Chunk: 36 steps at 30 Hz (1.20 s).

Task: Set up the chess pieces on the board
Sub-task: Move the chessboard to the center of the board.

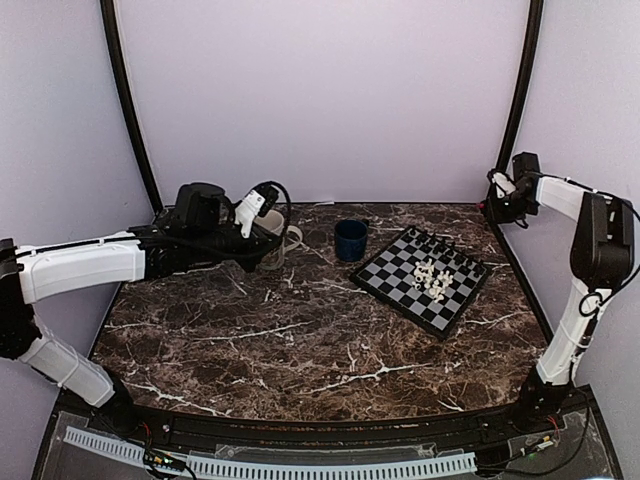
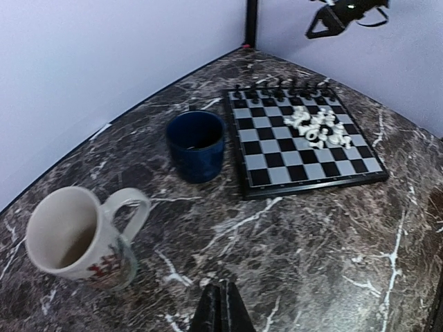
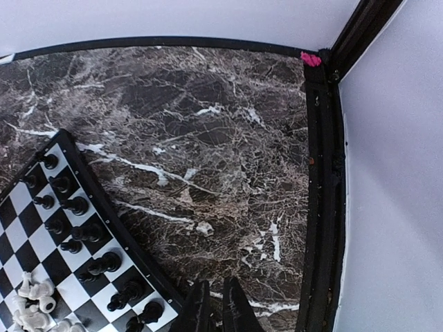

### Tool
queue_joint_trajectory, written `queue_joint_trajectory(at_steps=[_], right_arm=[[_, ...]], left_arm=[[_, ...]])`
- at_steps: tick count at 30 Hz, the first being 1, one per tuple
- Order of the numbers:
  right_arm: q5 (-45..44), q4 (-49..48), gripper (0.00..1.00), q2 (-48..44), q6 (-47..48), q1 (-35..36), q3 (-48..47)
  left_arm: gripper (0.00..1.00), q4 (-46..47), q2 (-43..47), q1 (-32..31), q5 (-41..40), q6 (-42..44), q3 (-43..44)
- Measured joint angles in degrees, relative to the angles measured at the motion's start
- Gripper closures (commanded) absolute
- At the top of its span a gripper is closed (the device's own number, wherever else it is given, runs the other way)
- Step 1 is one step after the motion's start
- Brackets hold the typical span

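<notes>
Counting what is on the table: one board, one white heap, black ranks, two cups

Nearest the arm bases the dark marble table (image 1: pixel 300 340) carries nothing but its white veins. Further in, on the left side, the left gripper (image 2: pixel 221 287) hangs above the marble with its two fingers pressed together and nothing between them. Just beyond it stands one white mug (image 2: pixel 79 238) with a red print, its handle turned towards the middle of the table. One dark blue cup (image 2: pixel 196 145) stands past that, near the board's left corner but not touching it.

The single board (image 1: pixel 385 272) lies flat right of centre, turned diagonally to the table edge. On its middle squares the white pieces (image 2: pixel 318 128) lie in one loose heap, toppled over each other; they are too tangled to count. The black pieces (image 3: pixel 76 205) stand upright along the board's far edge. About a dozen show in the right wrist view, staggered across the two outermost ranks, though the exact number cannot be told.

Farthest back, over the right rear corner, the right gripper (image 3: pixel 214 285) hovers above bare marble just beside the board's far edge, its fingers a narrow slit apart and empty.
</notes>
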<state>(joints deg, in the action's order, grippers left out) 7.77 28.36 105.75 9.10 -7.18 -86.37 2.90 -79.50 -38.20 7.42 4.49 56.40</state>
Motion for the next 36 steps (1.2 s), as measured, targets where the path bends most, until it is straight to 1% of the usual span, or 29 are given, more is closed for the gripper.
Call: queue_joint_trajectory(at_steps=[8,11,15,22,26,36], right_arm=[[-3.0,3.7,0.96,9.2,3.1,-0.1,-7.4],[-2.8,6.1,0.97,11.8,3.9,-0.1,-9.5],[-0.6,9.6,0.99,14.9,3.9,-0.2,-11.7],[4.0,14.0,1.00,18.2,3.2,-0.2,-12.8],[6.1,16.1,1.00,19.8,2.4,-0.2,-13.9],[7.5,19.0,1.00,21.4,1.2,-0.2,-14.7]], left_arm=[[1.00,-1.9,-6.5,-11.0,0.2,0.0,6.7],[1.00,-2.2,-10.1,-14.1,-0.5,-0.6,8.4],[1.00,-2.6,-14.8,-16.8,-0.8,-2.6,8.9],[1.00,-2.6,-20.1,-17.5,-0.6,-7.6,9.3],[1.00,-2.7,-22.9,-17.5,-1.0,-10.2,11.0],[1.00,-3.6,-29.7,-17.5,-4.1,-12.7,14.4]])
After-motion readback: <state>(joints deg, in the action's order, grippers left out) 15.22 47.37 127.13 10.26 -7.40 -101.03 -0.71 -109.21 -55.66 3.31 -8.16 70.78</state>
